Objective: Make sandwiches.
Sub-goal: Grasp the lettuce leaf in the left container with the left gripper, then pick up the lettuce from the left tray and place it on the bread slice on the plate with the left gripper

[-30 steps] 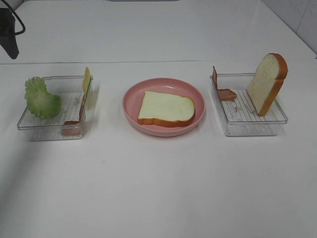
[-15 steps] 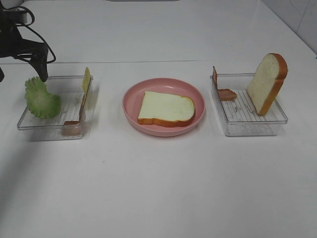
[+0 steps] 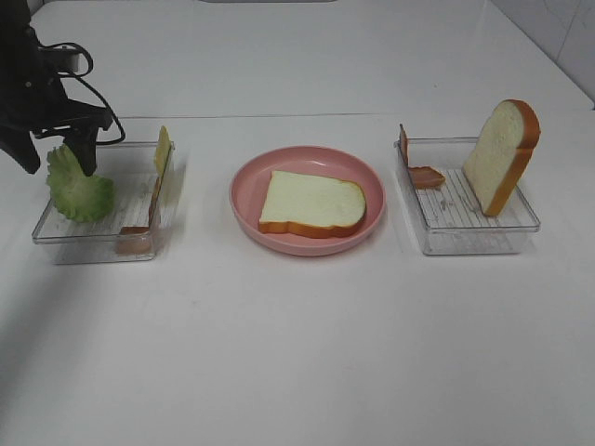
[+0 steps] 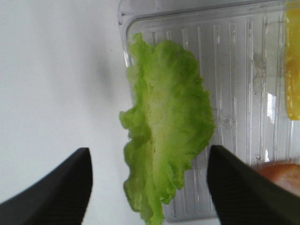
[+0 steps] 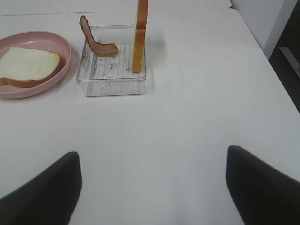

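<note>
A white bread slice [image 3: 311, 203] lies flat on the pink plate [image 3: 244, 206] at the centre. Ruffled green lettuce [image 3: 79, 186] leans over the outer wall of the left clear tray [image 3: 93, 243]. My left gripper [image 3: 56, 153] hangs at the lettuce's top edge. In the left wrist view the lettuce [image 4: 164, 136] sits between the spread fingers [image 4: 51, 192], untouched. A yellow cheese slice [image 3: 163, 149] and a bacon piece [image 3: 135, 237] share that tray. My right gripper [image 5: 150, 192] is open over bare table, short of the right tray [image 5: 112, 84].
The right tray [image 3: 469, 232] holds a curled bacon strip [image 3: 426, 175] and a second bread slice [image 3: 502, 153] standing upright against its far corner. The left arm's black cable loops behind the left tray. White tabletop lies in front of the trays and plate.
The left arm has come in from the back left corner and dropped to the lettuce's top edge. Plate, trays and food have not moved.
</note>
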Available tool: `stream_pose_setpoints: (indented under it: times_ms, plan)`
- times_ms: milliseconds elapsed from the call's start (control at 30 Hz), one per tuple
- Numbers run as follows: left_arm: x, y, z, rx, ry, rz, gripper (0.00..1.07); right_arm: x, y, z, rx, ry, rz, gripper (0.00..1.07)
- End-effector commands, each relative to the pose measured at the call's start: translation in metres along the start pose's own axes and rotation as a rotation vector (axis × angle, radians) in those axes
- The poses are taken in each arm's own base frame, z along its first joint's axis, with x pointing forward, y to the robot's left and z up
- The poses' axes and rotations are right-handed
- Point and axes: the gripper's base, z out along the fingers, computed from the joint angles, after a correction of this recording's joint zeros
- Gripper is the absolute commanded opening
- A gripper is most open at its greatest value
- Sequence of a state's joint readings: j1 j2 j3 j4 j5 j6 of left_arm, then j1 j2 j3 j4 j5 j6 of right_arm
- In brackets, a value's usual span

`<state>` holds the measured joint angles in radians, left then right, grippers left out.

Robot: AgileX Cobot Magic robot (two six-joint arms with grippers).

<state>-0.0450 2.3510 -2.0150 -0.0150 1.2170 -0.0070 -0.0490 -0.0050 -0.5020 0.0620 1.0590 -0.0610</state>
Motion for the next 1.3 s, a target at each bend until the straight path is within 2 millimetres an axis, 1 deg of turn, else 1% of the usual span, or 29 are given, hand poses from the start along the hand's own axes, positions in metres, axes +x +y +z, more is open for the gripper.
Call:
stream_pose_setpoints:
  times_ms: [33, 67, 100, 133, 167, 667, 700, 733, 767, 800, 833, 867, 1033, 1067, 1100, 1167, 1200, 1233, 1267, 1300]
  plan:
    - [0.004, -0.001, 0.000, -0.009, 0.053, 0.003, 0.47, 0.001, 0.000, -0.002, 0.010, -0.031, 0.000, 0.76]
    - [0.005, 0.000, 0.000, -0.014, 0.056, 0.005, 0.41, 0.001, 0.000, -0.002, 0.010, -0.031, 0.000, 0.76]
    - [0.005, 0.000, 0.000, -0.014, 0.056, 0.005, 0.41, 0.001, 0.000, -0.002, 0.010, -0.031, 0.000, 0.76]
    - [0.005, 0.001, 0.000, -0.022, 0.058, 0.007, 0.34, 0.001, 0.000, -0.002, 0.010, -0.031, 0.000, 0.76]
    - [0.005, 0.001, 0.000, -0.022, 0.057, 0.007, 0.31, 0.001, 0.000, -0.002, 0.010, -0.031, 0.000, 0.76]
    - [0.003, 0.000, 0.000, -0.021, 0.042, 0.007, 0.31, 0.001, 0.000, -0.002, 0.010, -0.031, 0.000, 0.76]
    - [0.004, 0.000, 0.000, -0.014, 0.043, 0.005, 0.27, 0.001, 0.000, -0.002, 0.010, -0.031, 0.000, 0.76]
    - [0.004, 0.000, 0.000, -0.014, 0.043, 0.005, 0.27, 0.001, 0.000, -0.002, 0.010, -0.031, 0.000, 0.76]
    - [0.004, 0.000, 0.000, -0.014, 0.045, 0.005, 0.22, 0.001, 0.000, -0.002, 0.010, -0.031, 0.000, 0.76]
    - [0.004, 0.000, 0.000, -0.014, 0.048, 0.005, 0.07, 0.001, 0.000, -0.002, 0.010, -0.031, 0.000, 0.76]
    - [0.004, 0.000, 0.000, -0.014, 0.048, 0.005, 0.07, 0.001, 0.000, -0.002, 0.010, -0.031, 0.000, 0.76]
    - [0.004, 0.000, 0.000, -0.014, 0.048, 0.008, 0.00, 0.001, 0.000, -0.002, 0.010, -0.031, 0.000, 0.76]
    - [0.005, 0.000, -0.001, -0.014, 0.053, 0.008, 0.00, 0.001, 0.000, -0.002, 0.010, -0.031, 0.000, 0.76]
    - [0.004, 0.000, -0.005, -0.014, 0.045, 0.008, 0.00, 0.001, 0.000, -0.002, 0.010, -0.031, 0.000, 0.76]
    - [0.004, 0.000, -0.005, -0.014, 0.045, 0.008, 0.00, 0.001, 0.000, -0.002, 0.010, -0.031, 0.000, 0.76]
    - [0.005, 0.000, -0.022, -0.014, 0.011, 0.007, 0.00, 0.001, 0.000, -0.002, 0.010, -0.031, 0.000, 0.76]
    - [0.005, 0.000, -0.022, -0.014, 0.011, 0.007, 0.00, 0.001, 0.000, -0.002, 0.010, -0.031, 0.000, 0.76]
    - [0.005, -0.001, -0.037, -0.006, -0.021, 0.003, 0.00, 0.001, 0.000, -0.002, 0.010, -0.031, 0.000, 0.76]
    - [0.006, -0.002, -0.046, -0.005, -0.040, 0.003, 0.00, 0.001, 0.000, -0.002, 0.010, -0.031, 0.000, 0.76]
    - [0.006, -0.002, -0.046, -0.005, -0.040, 0.003, 0.00, 0.001, 0.000, -0.002, 0.010, -0.031, 0.000, 0.76]
